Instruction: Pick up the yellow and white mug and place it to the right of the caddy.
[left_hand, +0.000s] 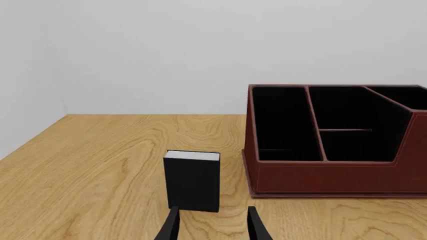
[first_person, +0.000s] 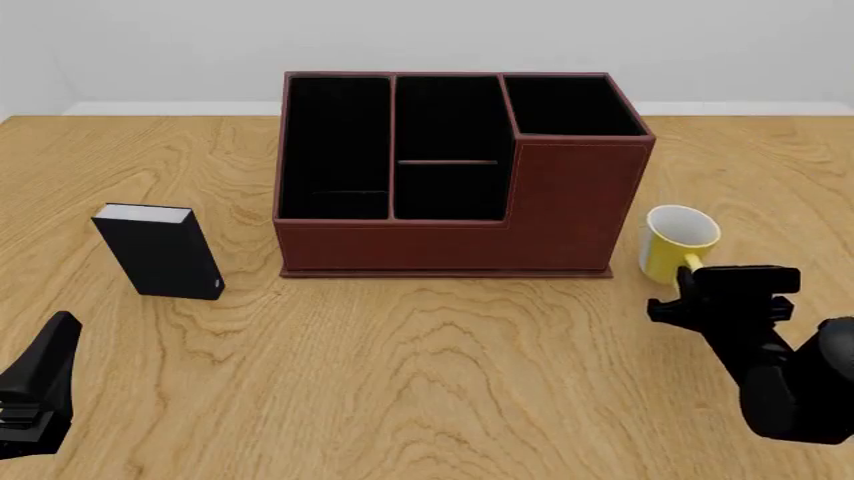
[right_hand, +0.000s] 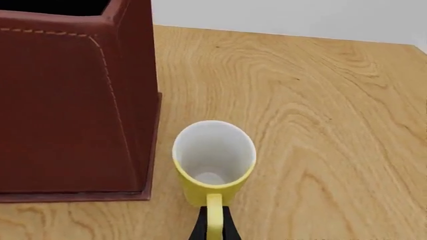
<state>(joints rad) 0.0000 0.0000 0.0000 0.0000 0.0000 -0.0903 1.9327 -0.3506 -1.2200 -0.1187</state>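
The mug (first_person: 678, 243) stood upright on the tabletop (first_person: 441, 360) just right of the caddy (first_person: 454, 175), handle pointing back at the right end effector (right_hand: 213, 225), which was clamped on that handle. The left end effector (left_hand: 212, 225) sat fingers apart, far off beyond the caddy's other side.

Even, bright, diffuse light fills all three renders, sharp edge to edge with no blur, glare or distortion. The light wooden table (first_person: 441, 350) carries almost no cast shadows; only the reddish-brown leather-like caddy (first_person: 534, 215) compartments read pure black.
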